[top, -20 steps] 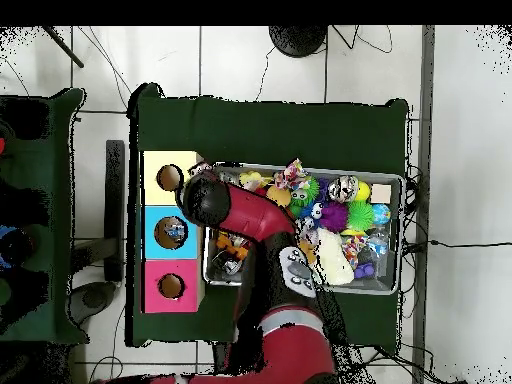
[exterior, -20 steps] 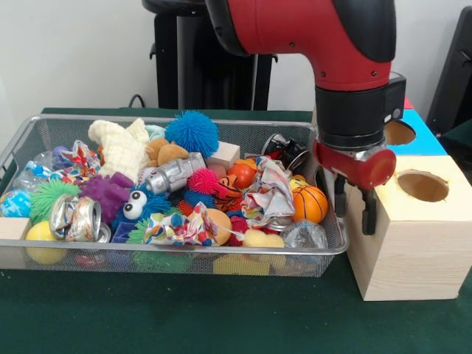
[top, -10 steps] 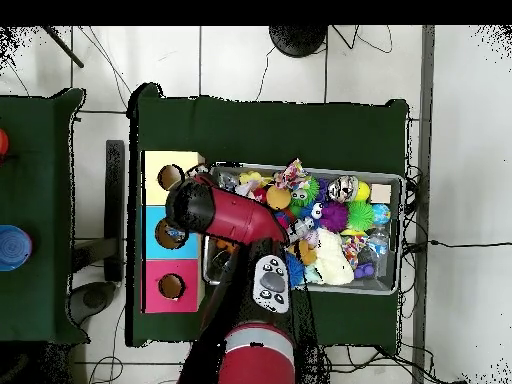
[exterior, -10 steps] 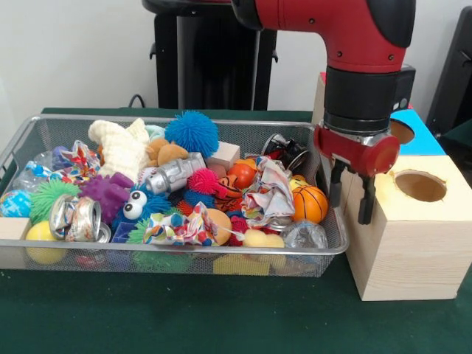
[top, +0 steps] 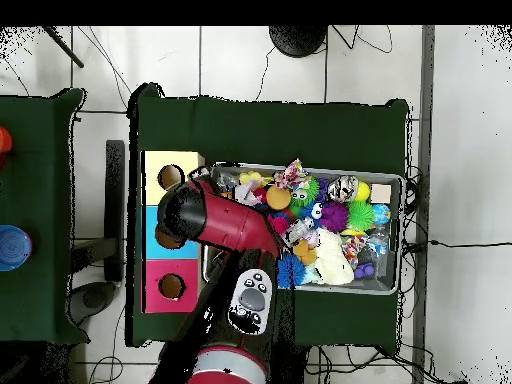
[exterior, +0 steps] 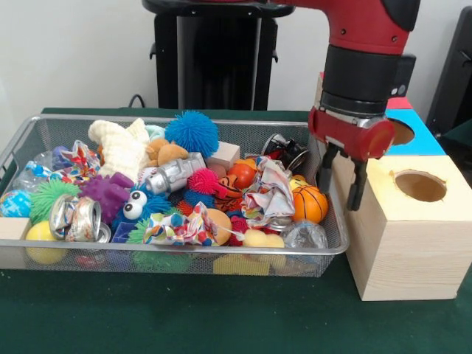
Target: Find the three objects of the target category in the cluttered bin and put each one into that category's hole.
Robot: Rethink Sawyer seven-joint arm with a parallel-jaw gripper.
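The wire-mesh bin [exterior: 184, 253] is full of toys, and it also shows in the overhead view [top: 401, 182]. One see-through bottle [exterior: 29, 175] with a blue-white label lies at the bin's left end. A second crumpled clear bottle [exterior: 302, 234] lies in the front right corner. I cannot make out a third. My gripper [exterior: 341, 188] is open and empty. It hangs above the gap between the bin's right end and the wooden box [exterior: 409, 243]. In the overhead view the arm's wrist [top: 184, 212] hides it.
The wooden box has a round hole [exterior: 420, 184] in its yellow top. A blue-topped box [exterior: 426, 139] stands behind it and a pink one [top: 170, 287] beyond that. Crushed cans [exterior: 74, 217], paper wads [exterior: 269, 193], balls and spiky toys fill the bin.
The gripper has risen and drifted back along the row of boxes, towards the blue one. It stays open and empty. Nothing in the bin has moved.
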